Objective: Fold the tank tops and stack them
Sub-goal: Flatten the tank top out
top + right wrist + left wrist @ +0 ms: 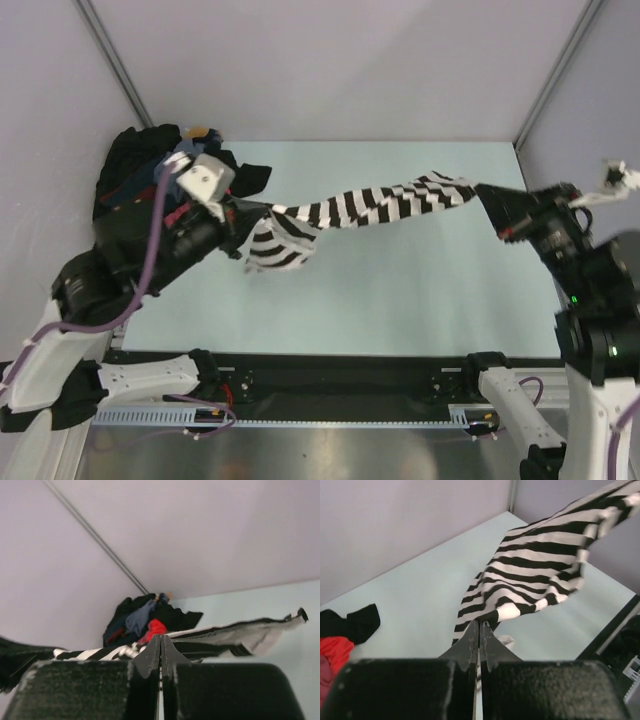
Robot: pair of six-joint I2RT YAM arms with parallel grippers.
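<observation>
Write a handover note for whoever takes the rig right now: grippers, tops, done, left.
Grippers: the left gripper is shut on one end of the striped tank top, and the right gripper is shut on the other end.
Position: the top hangs stretched between them over the table, sagging near the left gripper.
A pile of clothes sits in the far left corner; the second top cannot be picked out in it.
Done: nothing folded or stacked.
Left: lay the striped top flat, fold it, fetch and fold the other, stack both.
</observation>
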